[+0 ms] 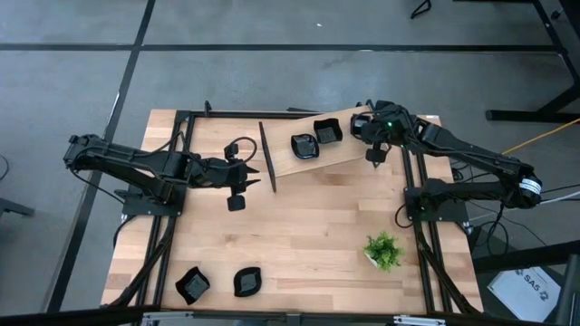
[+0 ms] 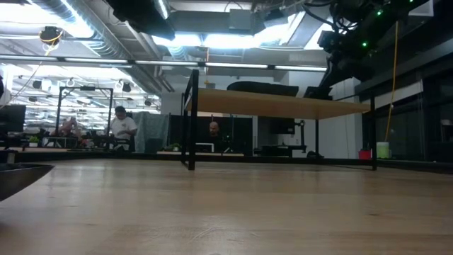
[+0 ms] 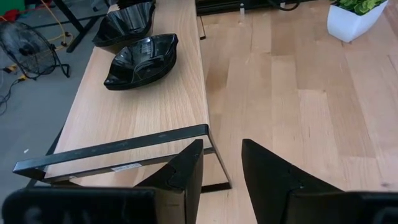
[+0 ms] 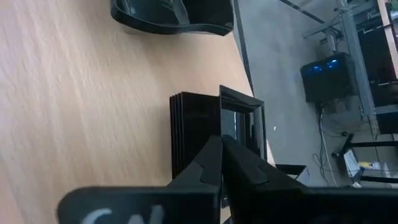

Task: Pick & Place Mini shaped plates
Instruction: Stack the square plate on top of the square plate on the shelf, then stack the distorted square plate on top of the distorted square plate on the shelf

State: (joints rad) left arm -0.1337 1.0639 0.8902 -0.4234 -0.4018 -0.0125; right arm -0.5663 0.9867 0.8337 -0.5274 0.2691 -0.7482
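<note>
Left claw: your left claw (image 3: 221, 165) stands with its fingers apart and nothing between them, over the surface (image 1: 308, 226) just off the near end of the raised shelf (image 3: 149, 93).
Plates ahead of left claw: two mini shaped plates (image 3: 143, 59) sit on the shelf beyond it, the wavy-edged one nearer, the second (image 3: 127, 22) just behind.
Right claw: your right claw (image 4: 221, 162) is pinched closed at the thin rim of a black plate, at the shelf's far corner (tips right by a stack of black square plates).
Plate past right claw: one black dish (image 4: 174, 15) lies further along the shelf.
Surface plates: two more (image 1: 192, 284) (image 1: 246, 282) rest at the front edge, well away from both claws.
Plant: the green potted plant (image 1: 383, 251) stands on the surface, near your right arm's base.
</note>
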